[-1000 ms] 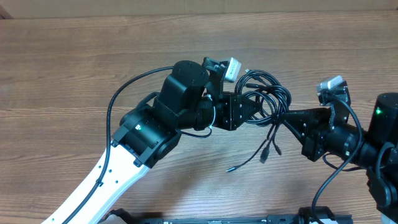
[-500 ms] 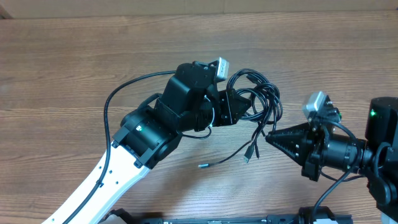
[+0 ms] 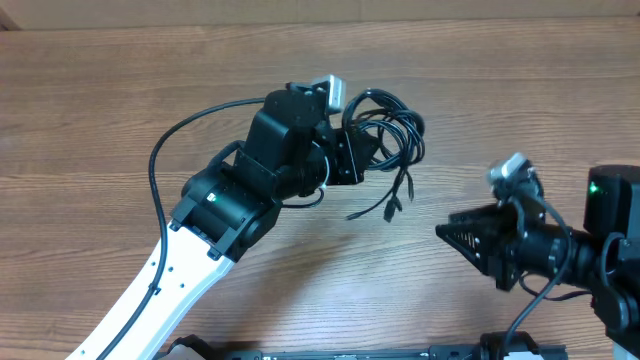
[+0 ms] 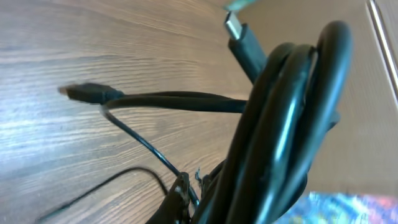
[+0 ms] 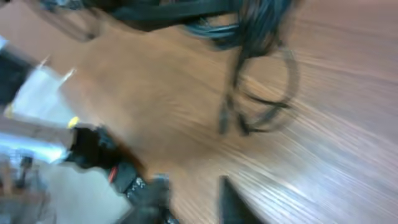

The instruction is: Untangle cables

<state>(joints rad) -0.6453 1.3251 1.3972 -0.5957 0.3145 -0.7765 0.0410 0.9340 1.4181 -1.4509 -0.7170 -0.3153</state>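
The cables (image 3: 400, 128) are a bunch of thin black cords in loose loops, lifted off the table by my left gripper (image 3: 370, 152), which is shut on the bunch. Three plug ends (image 3: 388, 206) dangle below it. In the left wrist view the bundle of cables (image 4: 280, 124) fills the right side, clamped at my left gripper (image 4: 196, 194), with a silver-tipped plug (image 4: 235, 26) above and another plug (image 4: 87, 93) at the left. My right gripper (image 3: 447, 228) stands open and holds nothing, well to the right of the cables. The blurred right wrist view shows my right gripper (image 5: 193, 200) over bare wood, the cables (image 5: 258, 68) ahead.
The wooden table (image 3: 120, 110) stretches to the left and back. A thicker black arm cable (image 3: 160, 170) arcs beside the left arm. The left arm's white link (image 3: 150, 295) crosses the front left. The right arm's base (image 3: 610, 200) sits at the right edge.
My right gripper has let go of the cables, opened and drawn toward the front. My left gripper has carried the bunch up and to the left, its loose ends trailing.
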